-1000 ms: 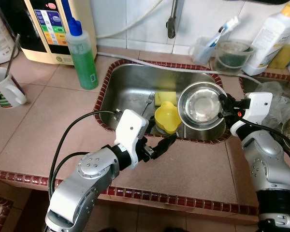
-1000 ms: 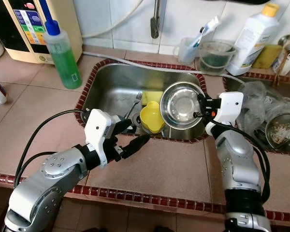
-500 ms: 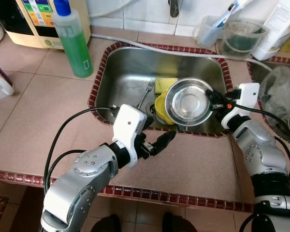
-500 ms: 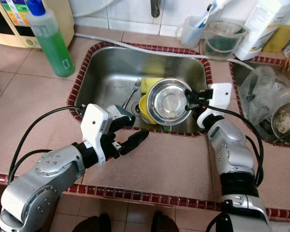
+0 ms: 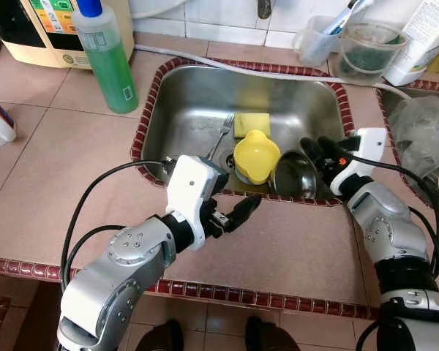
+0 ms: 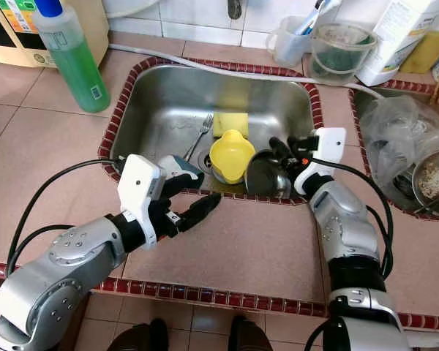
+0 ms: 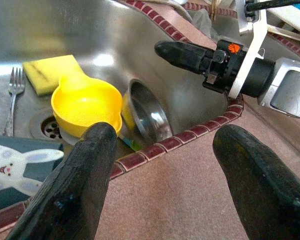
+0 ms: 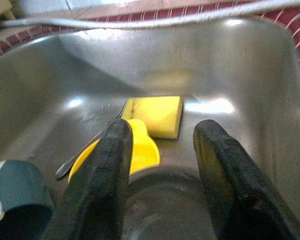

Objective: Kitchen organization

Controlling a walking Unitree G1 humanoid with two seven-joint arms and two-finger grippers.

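My biggest worry is the steel bowl [image 5: 293, 175]: it stands tilted on its edge in the sink [image 5: 183, 102], leaning against the yellow cup [image 5: 256, 156], so I judge it can slide flat and knock the cup if my right claw touches it wrongly.

From the left: the green soap bottle [image 5: 110, 58] stands on the table [image 5: 58, 153], well apart from my arms and almost full of green liquid. My left claw [image 5: 234, 214] hovers over the table edge just before the sink, its fingers spread and holding nothing. If I lower it without care, it can hit the dark mug with a rabbit picture [image 7: 12, 167] below it.

Inside the sink I see a fork [image 5: 219, 137], a yellow sponge [image 5: 251, 123], then the yellow cup sitting on the drain; the cup seems empty. The steel bowl also appears empty. My right claw [image 5: 318, 150] is just beside the bowl's rim, fingers apart and gripping nothing.

Further right, behind the sink, a clear plastic cup [image 5: 314, 45] holds a toothbrush [image 5: 349, 14], and a round plastic tub [image 5: 366, 51] holds something dark green.
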